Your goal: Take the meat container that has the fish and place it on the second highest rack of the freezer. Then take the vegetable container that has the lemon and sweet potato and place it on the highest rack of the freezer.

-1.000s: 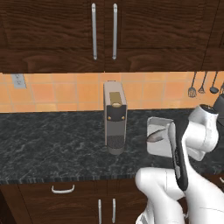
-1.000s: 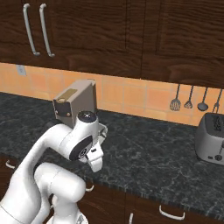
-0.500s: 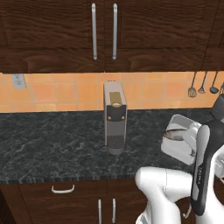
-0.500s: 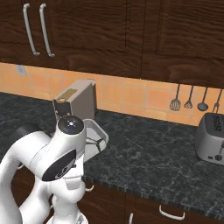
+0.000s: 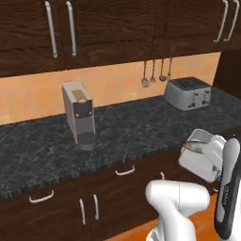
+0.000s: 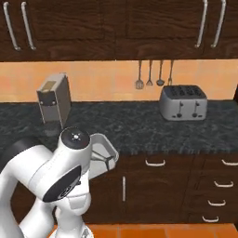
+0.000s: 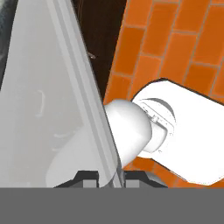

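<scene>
Translucent grey rectangular meat container (image 5: 203,154) pinched by its thin rim in gripper (image 7: 110,177), beyond it speckled black counter (image 5: 127,132), boxy coffee machine (image 5: 79,113), steel toaster (image 5: 188,92)

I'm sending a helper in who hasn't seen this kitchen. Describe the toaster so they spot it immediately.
Start at the long dark speckled counter under the orange backsplash and follow it towards the right end. The toaster stands there near the wall, just right of and below four utensils hanging on the backsplash. It is a low, wide, shiny silver box with slots on top, unlike the tall, narrow beige coffee machine at the counter's left.
</scene>
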You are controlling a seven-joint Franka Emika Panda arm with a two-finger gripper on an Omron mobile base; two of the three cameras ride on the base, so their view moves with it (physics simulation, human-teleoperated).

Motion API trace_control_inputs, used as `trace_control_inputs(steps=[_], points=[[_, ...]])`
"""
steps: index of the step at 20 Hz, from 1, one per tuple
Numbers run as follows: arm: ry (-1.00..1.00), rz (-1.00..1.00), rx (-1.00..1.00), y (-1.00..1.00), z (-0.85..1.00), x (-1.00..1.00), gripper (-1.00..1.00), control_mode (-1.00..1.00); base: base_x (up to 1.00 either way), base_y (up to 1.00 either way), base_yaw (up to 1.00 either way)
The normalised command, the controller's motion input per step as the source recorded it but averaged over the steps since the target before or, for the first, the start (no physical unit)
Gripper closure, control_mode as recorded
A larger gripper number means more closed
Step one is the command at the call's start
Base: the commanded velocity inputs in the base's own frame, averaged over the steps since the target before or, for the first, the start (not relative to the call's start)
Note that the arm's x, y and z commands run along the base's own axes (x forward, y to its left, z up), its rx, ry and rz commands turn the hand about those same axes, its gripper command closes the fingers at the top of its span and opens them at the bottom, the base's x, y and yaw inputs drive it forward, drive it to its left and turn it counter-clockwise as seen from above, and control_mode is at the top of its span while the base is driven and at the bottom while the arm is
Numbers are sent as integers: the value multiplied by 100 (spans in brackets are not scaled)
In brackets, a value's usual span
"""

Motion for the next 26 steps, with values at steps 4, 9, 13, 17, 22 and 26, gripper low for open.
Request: trace_control_inputs(steps=[4,9,13,17,22,26], points=[[0,0,0,0,0,0,100,100,-56,23,-94],[0,0,0,0,0,0,100,100,-7,4,-100],[0,0,0,0,0,0,100,100,25,-48,-88],[0,0,0,0,0,0,100,100,100,-90,-34],[0,0,0,0,0,0,100,100,100,-98,-37],[0,0,0,0,0,0,100,100,94,-100,-46]])
